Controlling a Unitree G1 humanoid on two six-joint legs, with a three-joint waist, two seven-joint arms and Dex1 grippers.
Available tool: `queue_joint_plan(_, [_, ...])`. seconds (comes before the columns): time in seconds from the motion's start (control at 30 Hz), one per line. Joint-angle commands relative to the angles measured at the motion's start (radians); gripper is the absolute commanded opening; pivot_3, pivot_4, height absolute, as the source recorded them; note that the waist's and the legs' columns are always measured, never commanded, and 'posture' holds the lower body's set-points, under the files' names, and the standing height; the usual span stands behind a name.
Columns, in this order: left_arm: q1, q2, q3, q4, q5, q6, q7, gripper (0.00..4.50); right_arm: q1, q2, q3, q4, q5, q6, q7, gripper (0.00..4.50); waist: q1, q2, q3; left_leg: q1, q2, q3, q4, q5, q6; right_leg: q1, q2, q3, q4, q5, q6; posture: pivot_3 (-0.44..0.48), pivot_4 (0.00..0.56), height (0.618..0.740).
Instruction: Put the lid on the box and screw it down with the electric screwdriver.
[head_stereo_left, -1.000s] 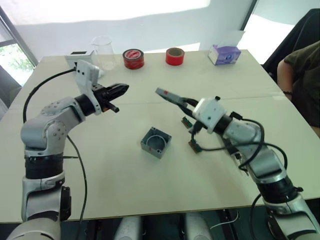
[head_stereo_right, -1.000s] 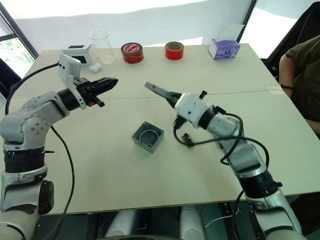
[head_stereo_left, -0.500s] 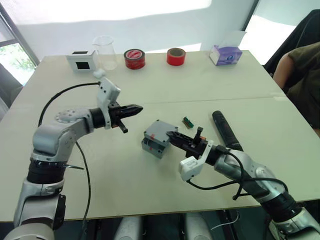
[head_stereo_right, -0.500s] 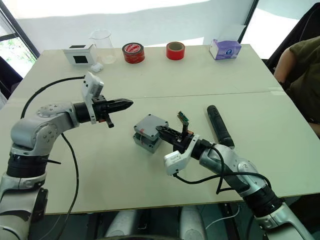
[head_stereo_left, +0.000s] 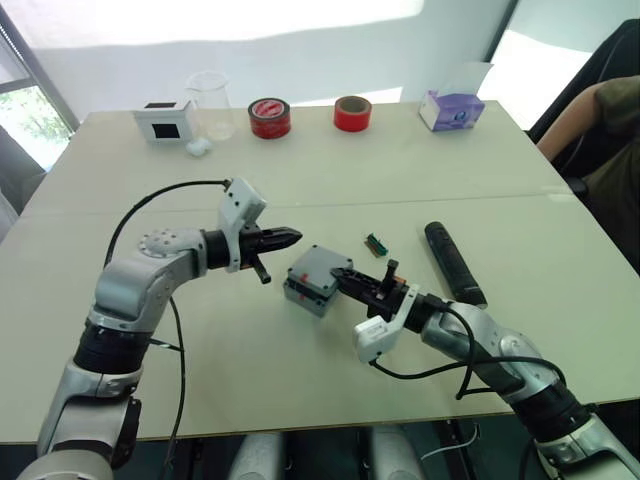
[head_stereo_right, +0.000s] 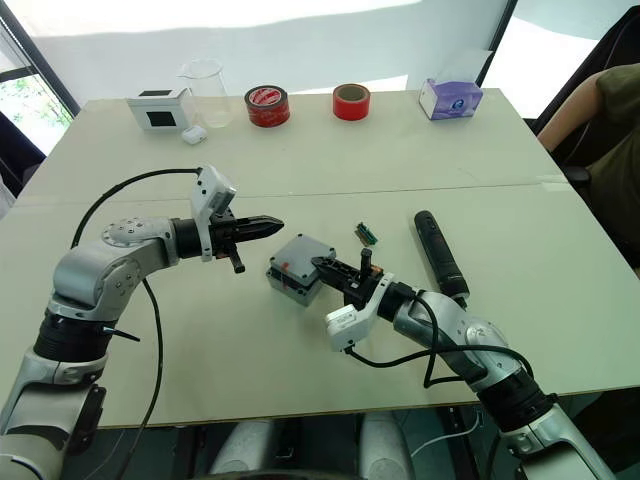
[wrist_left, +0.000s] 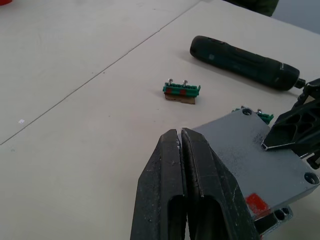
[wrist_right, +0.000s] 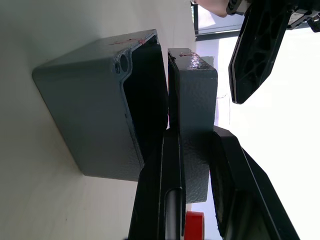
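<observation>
The grey box (head_stereo_left: 303, 294) stands mid-table with the grey lid (head_stereo_left: 324, 266) lying on its opening, slightly tilted. In the right wrist view a gap shows between the box (wrist_right: 100, 110) and the lid (wrist_right: 192, 100) on the near side. My right gripper (head_stereo_left: 345, 282) is shut on the lid's edge, one finger on each face. My left gripper (head_stereo_left: 287, 238) is shut and holds nothing, its tips just left of the lid. The black electric screwdriver (head_stereo_left: 455, 262) lies on the table to the right of the box.
A small green terminal block (head_stereo_left: 376, 242) lies between box and screwdriver. Along the far edge stand a white box with a black face (head_stereo_left: 162, 120), a glass beaker (head_stereo_left: 210, 100), two red tape rolls (head_stereo_left: 268, 117) and a tissue box (head_stereo_left: 450, 108). A person's arm (head_stereo_left: 600, 110) shows at the right.
My left gripper has moved right, closer to the lid. The right gripper has brought the lid down onto the box. The person's arm has moved.
</observation>
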Motion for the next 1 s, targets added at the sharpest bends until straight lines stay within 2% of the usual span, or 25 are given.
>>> queue_joint_plan(0.03, [-0.004,0.002,-0.01,-0.009,0.021,-0.03,-0.014,0.07,-0.027,0.011,-0.005,-0.013,-0.007,-0.02,-0.022,0.14,0.0,0.0,0.0,0.0,0.0,0.0,0.0,0.0,0.0,0.0,0.0,0.0,0.0,0.0,0.0,0.0,0.15,0.74])
queue_joint_plan(0.9, [0.036,0.014,-0.11,-0.017,0.134,-0.086,-0.076,0.07,-0.032,0.013,0.021,0.049,-0.021,-0.057,-0.002,0.14,0.0,0.0,0.0,0.0,0.0,0.0,0.0,0.0,0.0,0.0,0.0,0.0,0.0,0.0,0.0,0.0,0.15,0.74])
queue_joint_plan(1.0, [0.038,0.06,-0.212,-0.006,0.196,-0.056,-0.121,0.07,-0.021,0.016,0.019,0.06,0.005,-0.041,0.022,0.14,0.0,0.0,-0.001,0.001,0.0,0.0,0.0,0.0,0.0,0.001,0.0,0.0,0.0,0.0,0.0,0.0,0.15,0.74])
